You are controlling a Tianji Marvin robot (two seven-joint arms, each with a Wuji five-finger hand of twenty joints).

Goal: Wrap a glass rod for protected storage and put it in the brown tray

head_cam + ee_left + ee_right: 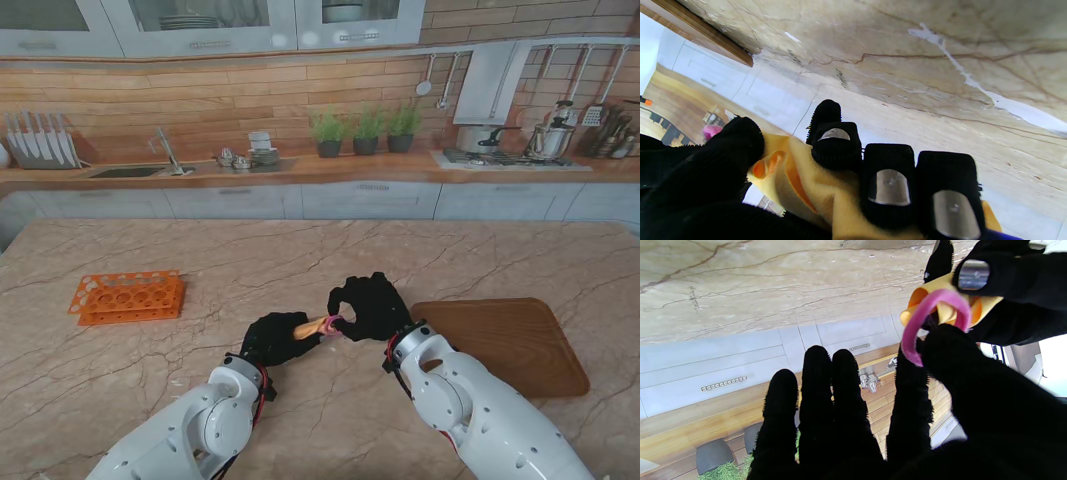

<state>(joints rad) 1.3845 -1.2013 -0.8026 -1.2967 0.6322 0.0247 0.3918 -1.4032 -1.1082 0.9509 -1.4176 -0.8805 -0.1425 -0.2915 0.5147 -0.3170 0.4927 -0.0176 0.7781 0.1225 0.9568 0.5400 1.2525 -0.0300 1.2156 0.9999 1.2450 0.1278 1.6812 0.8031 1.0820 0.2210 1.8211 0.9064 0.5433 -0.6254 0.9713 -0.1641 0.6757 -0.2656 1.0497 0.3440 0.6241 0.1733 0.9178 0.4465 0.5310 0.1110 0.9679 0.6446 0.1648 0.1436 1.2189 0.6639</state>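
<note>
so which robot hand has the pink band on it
The right robot hand: the pink band is looped over its thumb and forefinger. The left robot hand only grips the yellow cloth roll.

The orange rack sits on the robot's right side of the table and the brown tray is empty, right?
Not quite. In the stand view the orange rack sits on the robot's left side of the table. The brown tray is empty, as you said.

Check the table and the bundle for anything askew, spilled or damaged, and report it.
Nothing stands out. The left hand grips the yellow cloth roll above the table while the right hand holds a pink band at its end. The brown tray and orange rack lie flat; nothing looks spilled.
</note>
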